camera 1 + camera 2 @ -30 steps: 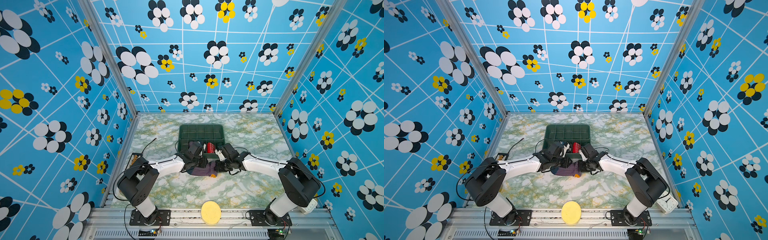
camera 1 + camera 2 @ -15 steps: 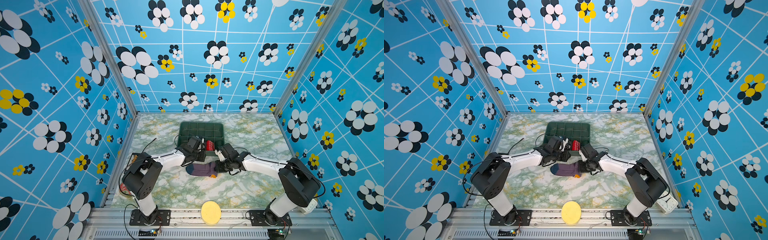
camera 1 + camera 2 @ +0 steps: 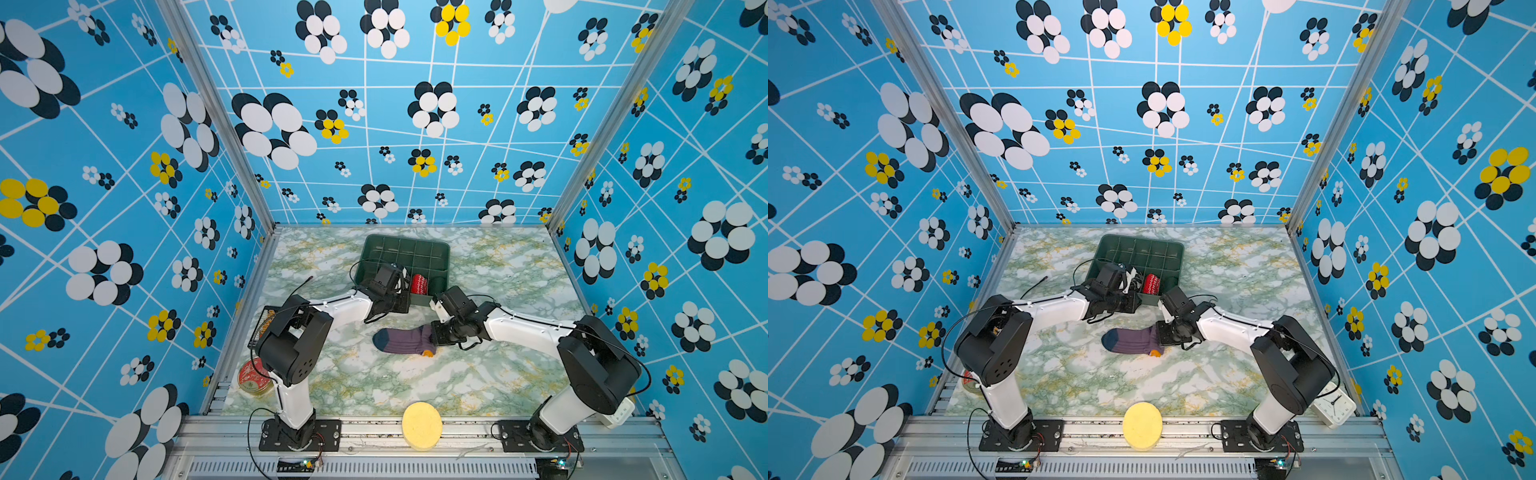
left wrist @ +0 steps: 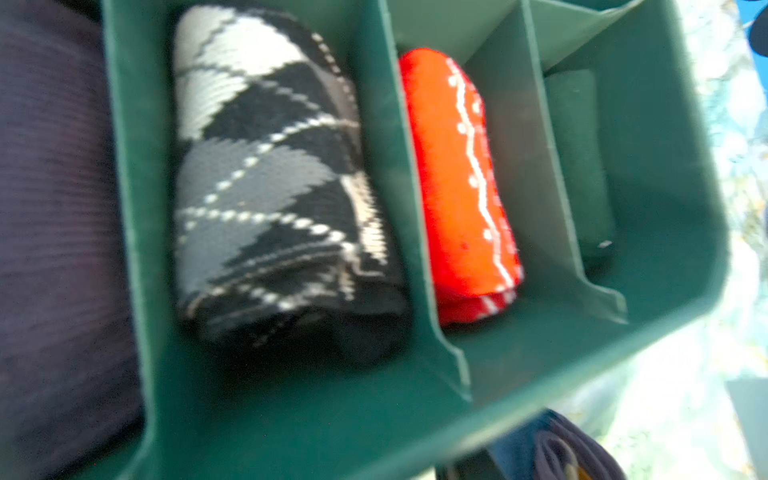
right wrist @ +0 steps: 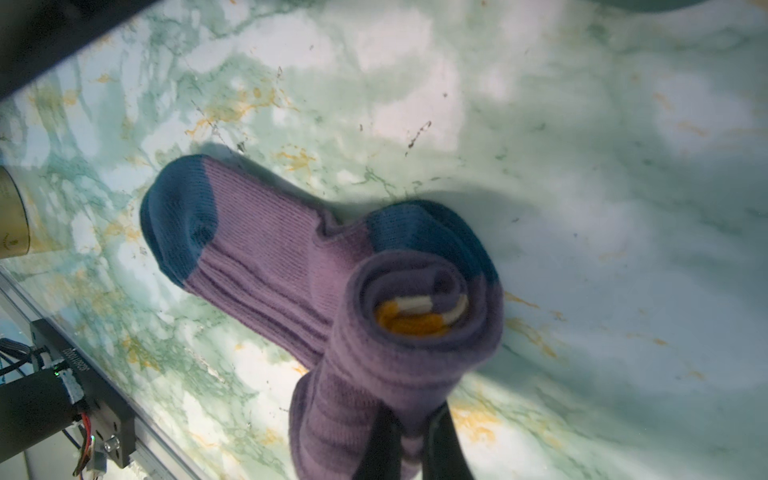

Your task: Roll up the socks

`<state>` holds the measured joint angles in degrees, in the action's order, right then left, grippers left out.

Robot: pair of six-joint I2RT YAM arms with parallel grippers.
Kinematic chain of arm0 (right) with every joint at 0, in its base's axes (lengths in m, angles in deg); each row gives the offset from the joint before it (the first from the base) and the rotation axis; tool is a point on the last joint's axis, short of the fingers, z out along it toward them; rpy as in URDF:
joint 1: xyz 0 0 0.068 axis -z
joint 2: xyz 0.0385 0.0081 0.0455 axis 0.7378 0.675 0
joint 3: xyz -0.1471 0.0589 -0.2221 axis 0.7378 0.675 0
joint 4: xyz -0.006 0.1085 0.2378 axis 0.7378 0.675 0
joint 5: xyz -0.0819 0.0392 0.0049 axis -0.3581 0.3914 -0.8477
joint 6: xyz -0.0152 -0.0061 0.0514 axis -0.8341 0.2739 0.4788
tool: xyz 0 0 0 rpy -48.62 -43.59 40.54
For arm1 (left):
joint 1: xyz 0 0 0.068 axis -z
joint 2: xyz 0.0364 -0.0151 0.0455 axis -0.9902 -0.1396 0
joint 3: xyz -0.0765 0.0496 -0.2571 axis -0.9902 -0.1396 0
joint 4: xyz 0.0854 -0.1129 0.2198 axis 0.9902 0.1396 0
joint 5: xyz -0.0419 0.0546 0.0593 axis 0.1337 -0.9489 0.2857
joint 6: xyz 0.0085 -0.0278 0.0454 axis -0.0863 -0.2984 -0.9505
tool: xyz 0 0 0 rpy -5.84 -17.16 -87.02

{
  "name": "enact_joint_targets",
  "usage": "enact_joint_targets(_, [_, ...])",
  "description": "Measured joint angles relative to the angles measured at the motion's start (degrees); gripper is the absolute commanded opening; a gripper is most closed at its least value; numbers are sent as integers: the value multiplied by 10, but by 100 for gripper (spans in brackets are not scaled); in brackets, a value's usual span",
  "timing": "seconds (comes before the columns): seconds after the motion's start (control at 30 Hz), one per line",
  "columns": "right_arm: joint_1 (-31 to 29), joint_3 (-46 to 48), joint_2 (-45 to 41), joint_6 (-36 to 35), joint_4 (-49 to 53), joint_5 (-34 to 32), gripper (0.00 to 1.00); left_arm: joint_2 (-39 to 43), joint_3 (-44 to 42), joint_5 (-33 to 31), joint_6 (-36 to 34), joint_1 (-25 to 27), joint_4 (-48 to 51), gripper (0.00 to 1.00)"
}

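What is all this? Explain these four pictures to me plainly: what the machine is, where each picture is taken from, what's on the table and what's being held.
This is a robot: a left arm and a right arm mounted at the front of a marble-patterned table, each ending in a two-fingered gripper. The two wide pictures come from one camera pair high above, looking down. The two close-ups come from cameras on the wrists. On the table lie the purple socks, rolled up from the cuff end with the toes flat, and a green tray. Its compartments hold a black-and-white bundle and a red bundle. The right gripper is shut, pinching the rolled end. The left gripper hangs over the tray; whether it holds anything I cannot tell.
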<state>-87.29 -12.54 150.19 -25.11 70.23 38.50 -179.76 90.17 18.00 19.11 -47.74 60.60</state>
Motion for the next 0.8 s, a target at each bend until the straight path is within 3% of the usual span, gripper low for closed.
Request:
enact_joint_targets(0.3, [0,-5,0,-2,11,-3,0,123,-108,20,51,67,-36,27])
enact_joint_targets(0.67, [0,-5,0,0,11,-3,0,134,-157,26,108,123,-71,26])
enact_joint_targets(0.8, [0,-5,0,1,11,-3,0,139,-157,26,117,137,-76,19])
